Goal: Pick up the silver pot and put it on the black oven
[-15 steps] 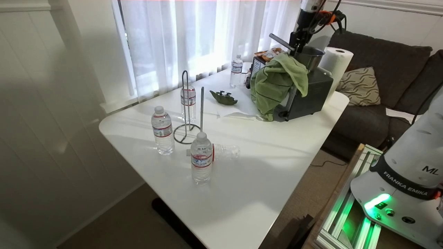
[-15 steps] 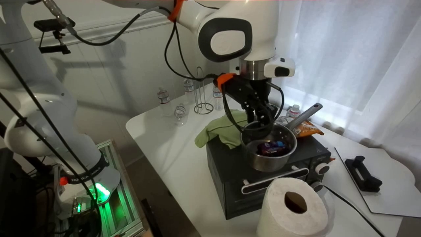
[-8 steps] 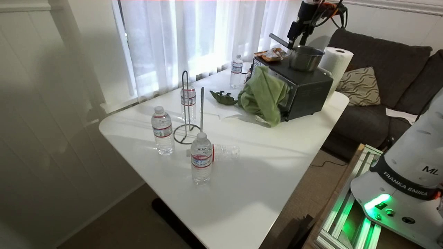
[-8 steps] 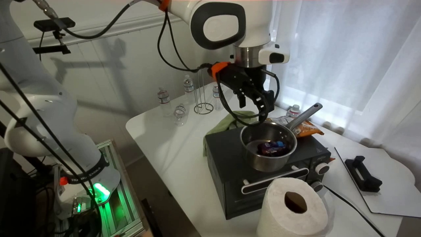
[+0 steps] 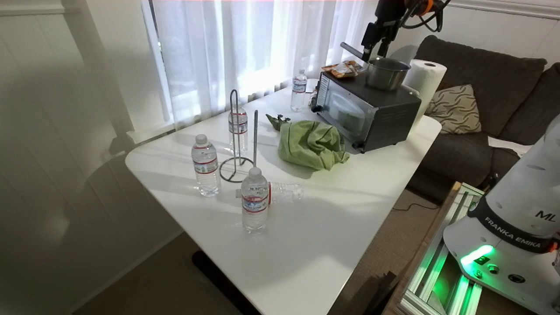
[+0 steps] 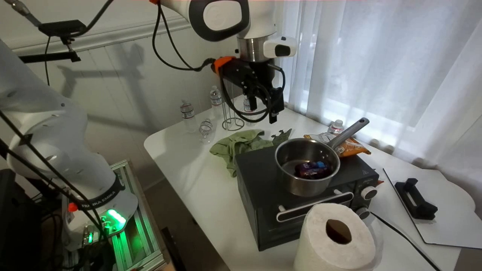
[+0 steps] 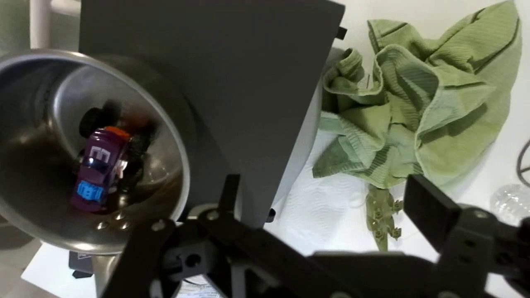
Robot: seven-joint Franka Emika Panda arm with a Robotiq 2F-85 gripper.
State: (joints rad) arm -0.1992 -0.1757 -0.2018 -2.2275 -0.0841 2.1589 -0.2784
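The silver pot stands upright on top of the black oven in both exterior views: pot (image 5: 387,75), (image 6: 307,186), oven (image 5: 393,114), (image 6: 260,205). In the wrist view the pot (image 7: 25,165) is at the left, on the dark oven top (image 7: 240,74). A purple toy car (image 7: 97,169) lies inside the pot, also seen in an exterior view (image 6: 311,171). My gripper (image 7: 325,196) is open with nothing between its fingers. It hangs above the oven's window-side edge and the table, apart from the pot, in both exterior views (image 5: 375,53), (image 6: 263,111).
A crumpled green towel (image 5: 310,145) lies on the table against the oven, partly over a green toy (image 7: 381,215). An orange snack bag (image 6: 350,147) sits beside the pot handle (image 6: 348,133). A paper towel roll (image 6: 335,241), wire stand (image 5: 236,168) and several bottles (image 5: 254,201) stand around.
The green towel has dropped from the oven's edge onto the table. My gripper has moved up and away from the pot and now opens clear of the towel. The pot has not moved.
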